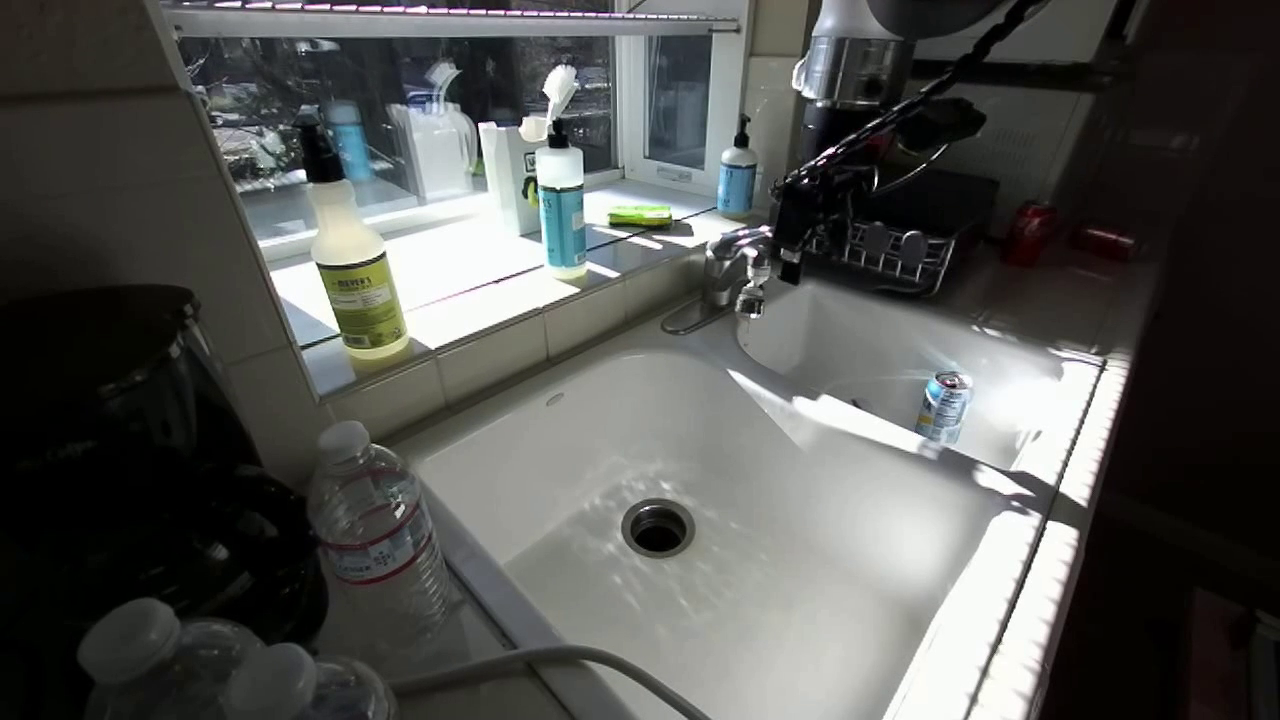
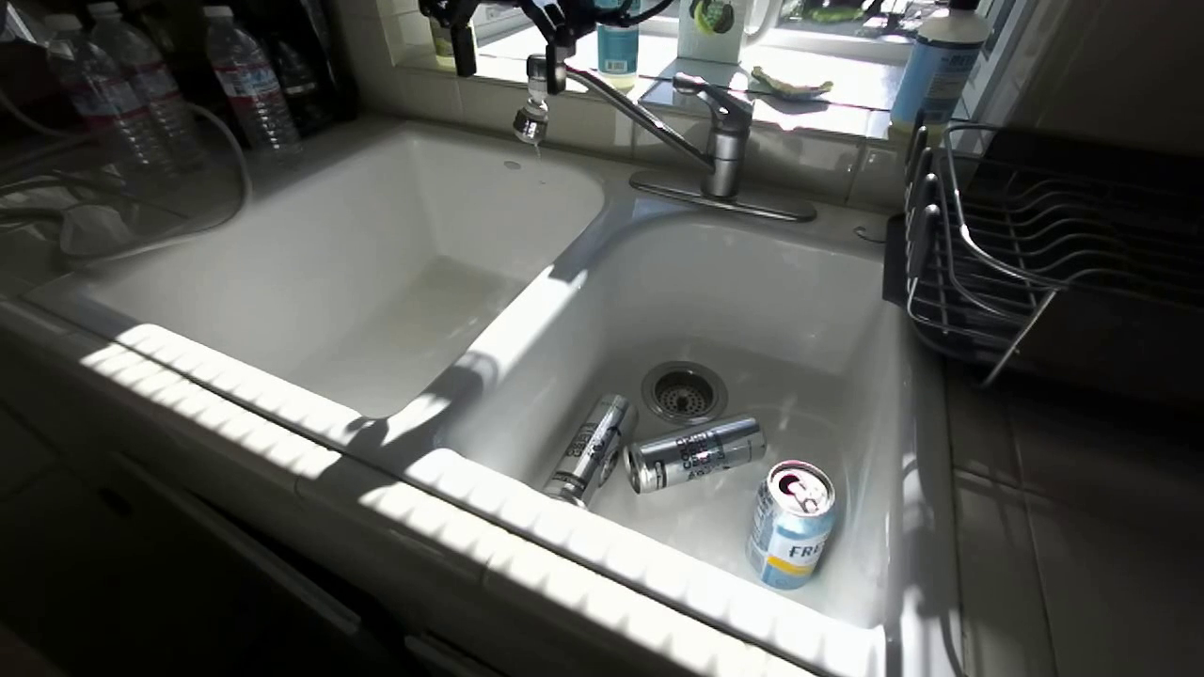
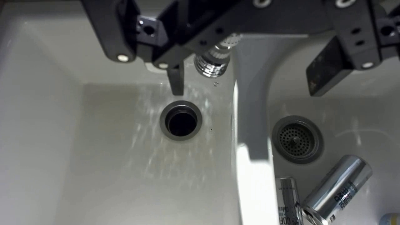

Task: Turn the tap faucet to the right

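The chrome tap faucet (image 2: 726, 141) stands on its base plate behind the sink. Its spout reaches over the larger basin (image 2: 310, 226), and the nozzle (image 2: 531, 122) hangs at its end with a trickle below. It also shows in an exterior view (image 1: 720, 275). My gripper (image 2: 511, 79) is open at the spout's end, pointing down. In the wrist view the gripper (image 3: 247, 93) has its fingers wide apart. The nozzle (image 3: 212, 64) shows between them, nearer the left finger (image 3: 177, 82); an arm of the gripper hides its upper part. I cannot tell whether a finger touches it.
The smaller basin holds a blue can (image 2: 792, 527) and two silver cans (image 2: 696, 454). A dish rack (image 2: 988, 244) stands beside it. Soap bottles (image 1: 563, 210) and a green sponge pack (image 1: 640, 216) are on the sill behind the faucet. Water bottles (image 1: 380, 530) stand beside the larger basin.
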`<state>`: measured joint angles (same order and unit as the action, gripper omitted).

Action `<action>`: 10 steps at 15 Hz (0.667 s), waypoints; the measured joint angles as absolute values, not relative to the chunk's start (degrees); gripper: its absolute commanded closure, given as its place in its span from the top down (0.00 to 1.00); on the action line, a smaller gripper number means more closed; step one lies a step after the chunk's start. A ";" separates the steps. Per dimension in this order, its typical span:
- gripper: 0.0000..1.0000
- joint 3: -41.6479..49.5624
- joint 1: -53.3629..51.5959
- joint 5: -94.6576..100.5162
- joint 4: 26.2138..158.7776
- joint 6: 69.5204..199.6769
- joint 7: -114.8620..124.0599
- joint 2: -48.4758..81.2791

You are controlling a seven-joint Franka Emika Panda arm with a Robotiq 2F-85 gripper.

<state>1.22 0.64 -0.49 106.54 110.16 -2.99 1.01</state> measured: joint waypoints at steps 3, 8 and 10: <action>1.00 1.01 0.63 -0.37 105.23 110.16 3.20 1.90; 1.00 1.27 0.88 -0.36 104.84 110.23 12.96 2.51; 1.00 1.57 1.06 -0.26 104.58 110.32 15.78 2.81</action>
<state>1.57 1.06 -0.26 104.58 110.32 15.78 2.81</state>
